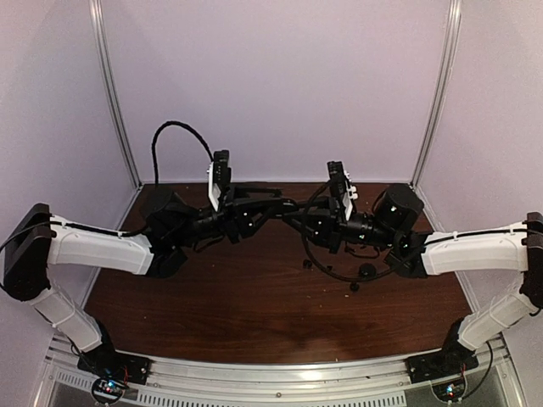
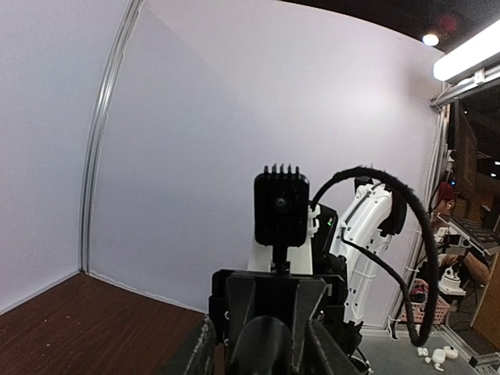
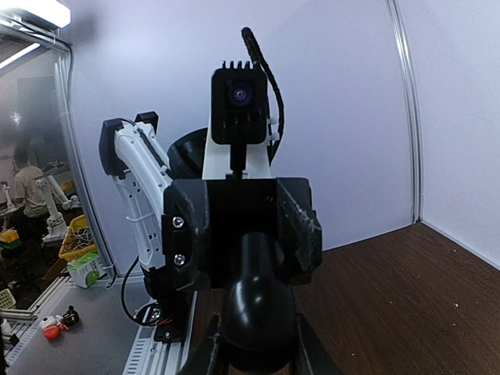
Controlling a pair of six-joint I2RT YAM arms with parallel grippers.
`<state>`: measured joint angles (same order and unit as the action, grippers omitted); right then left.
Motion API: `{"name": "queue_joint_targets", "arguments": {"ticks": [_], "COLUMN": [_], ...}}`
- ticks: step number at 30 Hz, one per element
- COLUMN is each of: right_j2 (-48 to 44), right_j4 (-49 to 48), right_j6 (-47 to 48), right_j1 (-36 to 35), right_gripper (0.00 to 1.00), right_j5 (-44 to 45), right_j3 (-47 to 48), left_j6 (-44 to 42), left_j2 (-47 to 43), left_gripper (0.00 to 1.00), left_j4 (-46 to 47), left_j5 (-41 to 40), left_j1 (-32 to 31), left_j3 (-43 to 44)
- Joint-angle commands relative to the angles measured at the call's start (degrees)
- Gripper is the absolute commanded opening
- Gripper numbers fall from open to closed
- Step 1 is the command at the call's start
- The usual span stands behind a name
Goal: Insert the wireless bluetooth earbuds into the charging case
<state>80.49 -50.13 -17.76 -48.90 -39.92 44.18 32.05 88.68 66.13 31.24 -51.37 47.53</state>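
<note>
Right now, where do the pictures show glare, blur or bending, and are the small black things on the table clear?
Top view: soft even light; the small things are dark blobs on the table. Left wrist view: a lamp glares upper right, the wall post curves, the picture's bottom blurs. Right wrist view: another lamp glares upper left; foreground dark and soft.

Two arms point(image 1: 93, 248), white-shelled. Two wrist cameras point(image 1: 221, 175). Two tiny black earbuds point(image 1: 307, 264) loose on table point(image 1: 212, 314). One black charging case point(image 1: 366, 271). One wooden table. One looping black cable point(image 1: 174, 129) at back.
</note>
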Motion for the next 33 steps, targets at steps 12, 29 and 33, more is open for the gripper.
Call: {"name": "queue_joint_targets", "arguments": {"ticks": [12,29,33], "right_j2": [-3.1,-2.0,-1.9], "right_j4": [4.3,5.2,7.2], "right_j6": [3.5,4.7,6.4], "right_j1": [-0.7,-1.1,-1.6], "right_gripper": [0.0,0.0,0.0], "right_j5": [0.7,-3.2,-3.1], "right_j3": [0.2,0.8,1.2], "left_j6": [-10.7,-4.4,-1.3], "left_j2": [-4.9,-6.6,-6.4], "left_gripper": [0.45,0.43,0.43], "left_j4": [-14.6,-16.0,-14.3], "left_j5": [-0.1,-5.9,-5.5], "left_j1": [0.0,2.7,3.7], "left_j3": [1.4,0.7,0.5]}}
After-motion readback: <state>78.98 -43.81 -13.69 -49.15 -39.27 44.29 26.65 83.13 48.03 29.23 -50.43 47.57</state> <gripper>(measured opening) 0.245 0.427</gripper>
